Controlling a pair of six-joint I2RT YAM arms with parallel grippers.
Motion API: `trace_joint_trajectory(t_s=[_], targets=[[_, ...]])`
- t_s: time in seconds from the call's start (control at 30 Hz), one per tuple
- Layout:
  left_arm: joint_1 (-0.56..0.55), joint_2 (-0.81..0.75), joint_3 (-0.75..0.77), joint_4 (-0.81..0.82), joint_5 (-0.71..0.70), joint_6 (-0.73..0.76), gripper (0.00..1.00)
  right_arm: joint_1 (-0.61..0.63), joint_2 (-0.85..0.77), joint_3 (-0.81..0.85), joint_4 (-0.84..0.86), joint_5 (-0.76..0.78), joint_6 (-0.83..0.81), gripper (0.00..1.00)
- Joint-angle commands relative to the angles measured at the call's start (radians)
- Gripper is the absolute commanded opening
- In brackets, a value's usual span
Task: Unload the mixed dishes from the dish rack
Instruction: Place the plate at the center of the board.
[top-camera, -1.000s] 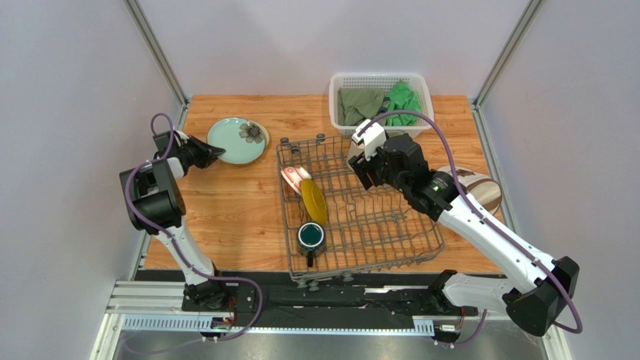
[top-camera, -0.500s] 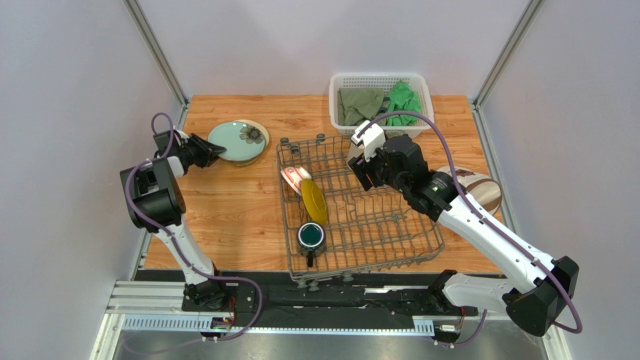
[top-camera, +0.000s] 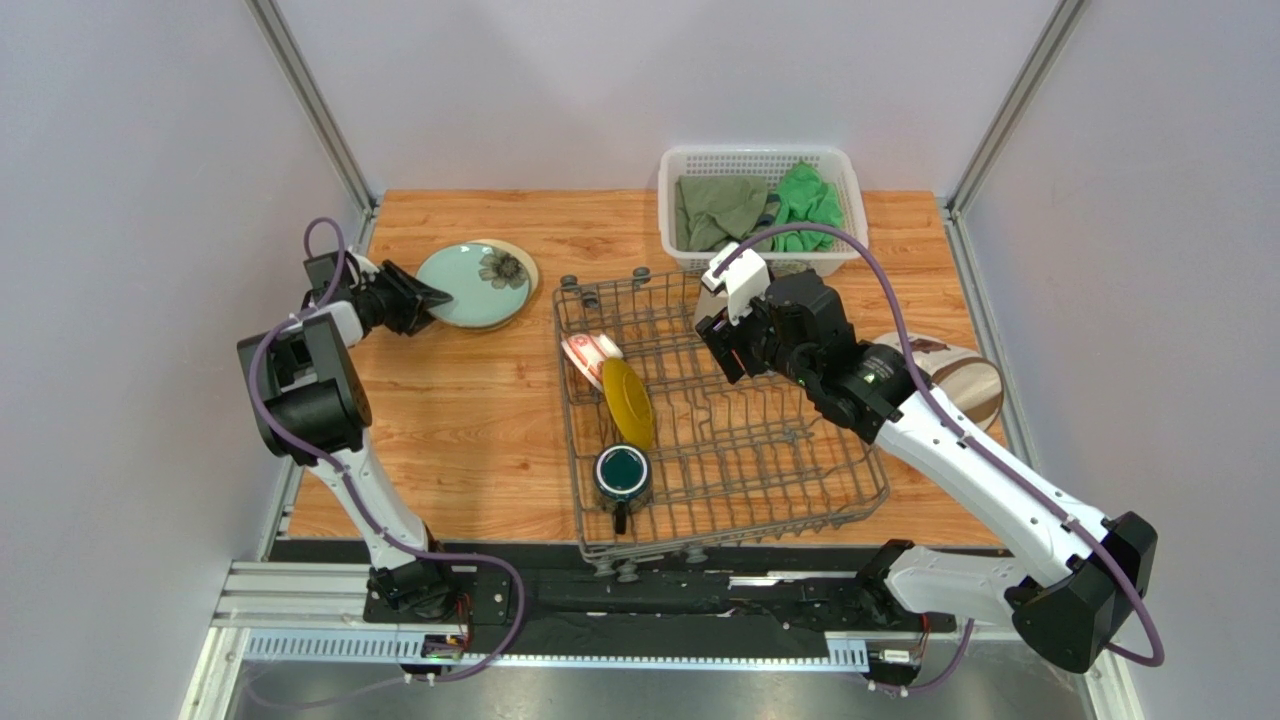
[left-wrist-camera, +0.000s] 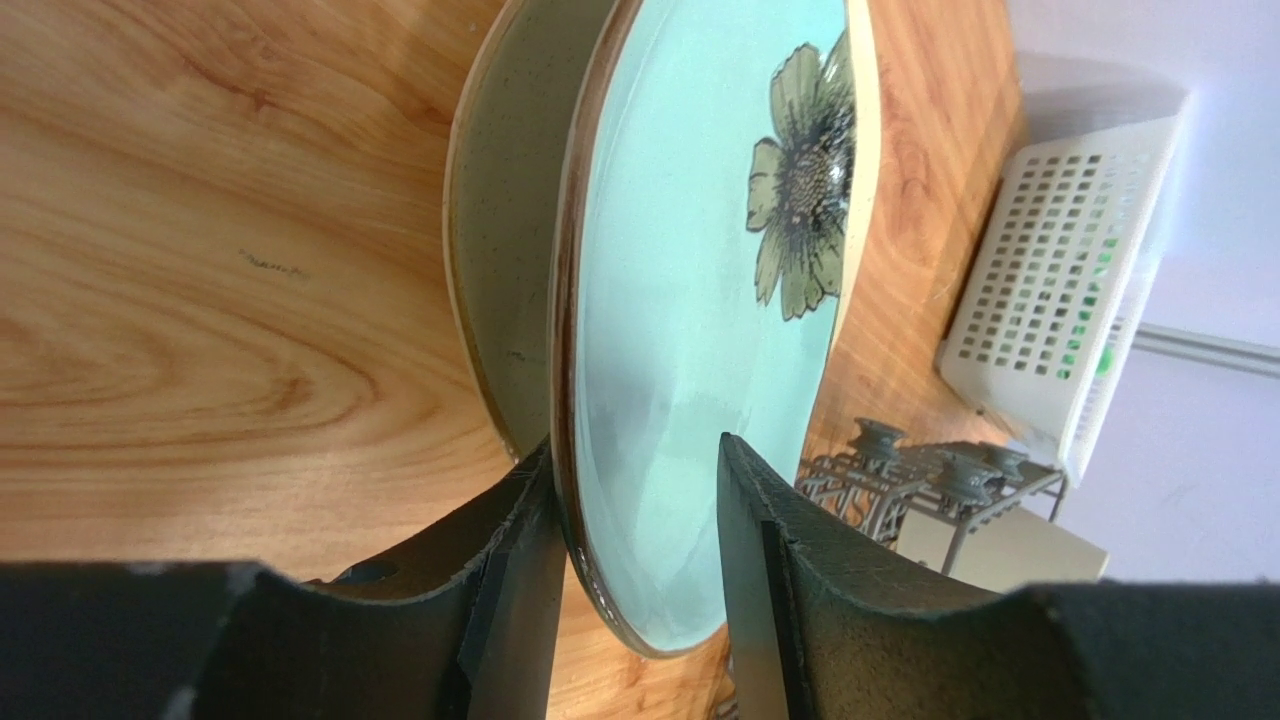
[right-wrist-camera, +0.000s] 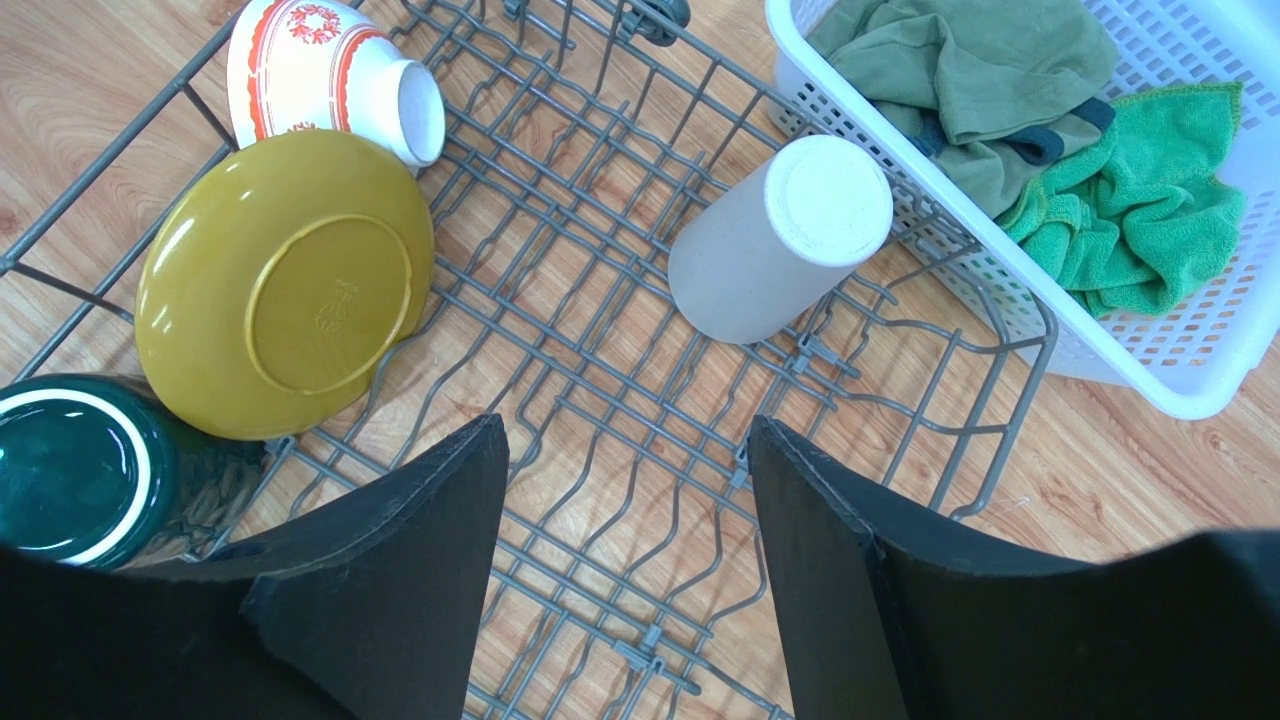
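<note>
The pale green plate (top-camera: 478, 282) with a flower motif lies on a cream plate (left-wrist-camera: 504, 225) at the table's far left. My left gripper (left-wrist-camera: 634, 458) straddles its near rim, open: one finger (left-wrist-camera: 519, 585) touches the rim and a gap shows at the other. In the dish rack (top-camera: 796, 465) are a red-and-white bowl (top-camera: 589, 354), a yellow plate (top-camera: 628, 402) on edge and a teal mug (top-camera: 621, 474). A tall beige cup (right-wrist-camera: 766, 240) stands upside down in the rack's far part. My right gripper (right-wrist-camera: 624, 435) hangs open above the bare rack wires, holding nothing.
A white mesh basket (top-camera: 759, 165) with green cloths (right-wrist-camera: 962, 75) stands just behind the rack. A rounded beige and brown thing (top-camera: 962, 383) lies right of the rack, partly under my right arm. Metal frame posts stand at both far corners.
My left gripper's jaws have spread apart around the pale green plate's rim, letting it rest on the cream plate. The right arm has not moved.
</note>
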Motion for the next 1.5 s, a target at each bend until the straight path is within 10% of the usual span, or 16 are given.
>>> trace_joint_trajectory(t_s=[0.0,1.47], targets=[[0.008,-0.003,0.076,-0.086,0.001,0.061,0.48,-0.004,-0.024,-0.004,0.043,-0.014,0.01,0.65],[-0.038,0.129,0.348,-0.464,-0.061,0.233,0.5,-0.004,-0.018,-0.036,0.055,-0.029,0.008,0.65]])
